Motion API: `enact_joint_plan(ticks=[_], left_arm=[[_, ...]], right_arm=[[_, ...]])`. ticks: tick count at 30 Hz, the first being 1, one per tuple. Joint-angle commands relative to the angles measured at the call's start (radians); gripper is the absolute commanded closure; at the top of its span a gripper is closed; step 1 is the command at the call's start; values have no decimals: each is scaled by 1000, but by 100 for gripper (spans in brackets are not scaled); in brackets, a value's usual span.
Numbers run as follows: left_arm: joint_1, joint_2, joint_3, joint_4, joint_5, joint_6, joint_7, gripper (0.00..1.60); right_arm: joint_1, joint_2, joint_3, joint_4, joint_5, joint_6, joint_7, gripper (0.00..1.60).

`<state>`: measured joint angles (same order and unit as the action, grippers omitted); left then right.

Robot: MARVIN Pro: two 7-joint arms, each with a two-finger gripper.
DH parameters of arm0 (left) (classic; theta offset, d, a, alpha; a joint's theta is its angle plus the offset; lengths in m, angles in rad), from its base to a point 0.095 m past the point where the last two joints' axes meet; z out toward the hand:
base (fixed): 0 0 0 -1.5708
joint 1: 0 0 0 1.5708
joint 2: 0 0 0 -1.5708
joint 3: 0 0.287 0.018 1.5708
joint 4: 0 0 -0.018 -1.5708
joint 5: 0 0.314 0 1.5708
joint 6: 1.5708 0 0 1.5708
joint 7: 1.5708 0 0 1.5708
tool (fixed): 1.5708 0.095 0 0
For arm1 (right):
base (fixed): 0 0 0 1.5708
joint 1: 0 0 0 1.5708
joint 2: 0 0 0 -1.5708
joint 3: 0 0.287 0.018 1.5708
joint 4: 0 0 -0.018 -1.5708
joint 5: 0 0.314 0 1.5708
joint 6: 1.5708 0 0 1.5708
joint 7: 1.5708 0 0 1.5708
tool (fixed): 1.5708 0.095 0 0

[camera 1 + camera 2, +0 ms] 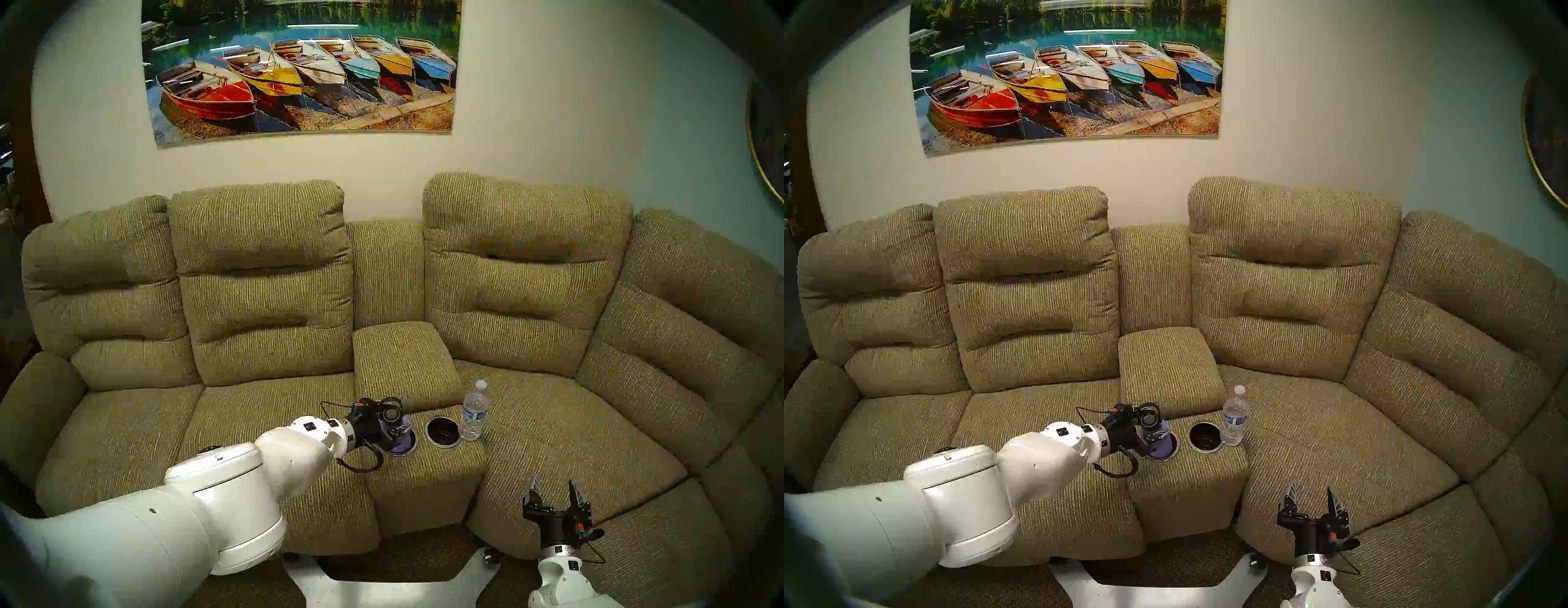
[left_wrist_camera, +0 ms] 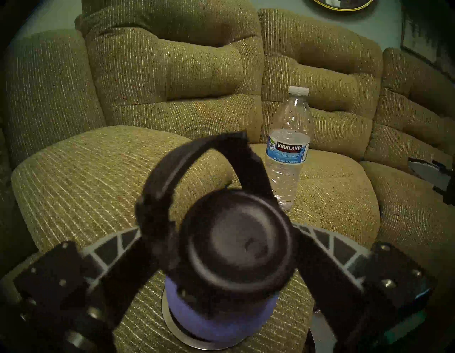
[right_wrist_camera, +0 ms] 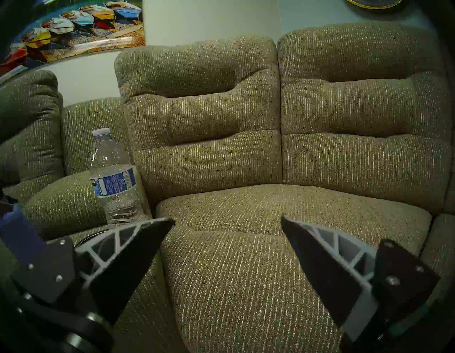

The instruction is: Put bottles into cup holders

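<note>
The lavender flask (image 1: 402, 439) with its black loop-handled cap stands with its base in the left cup holder (image 1: 408, 452) of the olive console. My left gripper (image 1: 394, 429) is shut on the flask just under the cap. In the left wrist view the bent fingers (image 2: 327, 258) press both sides of the flask (image 2: 216, 318). The right cup holder (image 1: 442, 431) holds nothing. The clear water bottle (image 1: 474, 412) stands upright on the console just right of it, and also shows in the right wrist view (image 3: 114, 177). My right gripper (image 1: 555, 494) is open and empty, low over the right seat's front.
The padded console lid (image 1: 403, 361) rises behind the cup holders. Sofa seats (image 1: 572, 446) lie on both sides of the console. The robot's white base (image 1: 382, 586) sits on the floor in front. A boat picture (image 1: 301, 68) hangs on the wall.
</note>
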<state>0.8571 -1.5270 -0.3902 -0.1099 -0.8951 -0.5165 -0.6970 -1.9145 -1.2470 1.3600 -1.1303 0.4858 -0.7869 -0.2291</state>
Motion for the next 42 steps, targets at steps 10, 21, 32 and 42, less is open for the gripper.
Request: enact_joint_plan(ticks=[10,21,32,42], left_arm=[[-18,57,-17,-49,-8,-92,-106,0],[29,149,-28,-157,-4,-276,-305,0],[77,280,-54,-340,-15,-442,-376,0],[174,370,-33,-500,-17,-443,-292,0]], right_arm=[[-1,-4,3,-10,2,-5,-1,0],[-5,-5,6,-17,2,-5,-3,0],[-5,-6,8,-17,0,-4,-3,0],[-3,-7,8,-12,-1,-3,-1,0]])
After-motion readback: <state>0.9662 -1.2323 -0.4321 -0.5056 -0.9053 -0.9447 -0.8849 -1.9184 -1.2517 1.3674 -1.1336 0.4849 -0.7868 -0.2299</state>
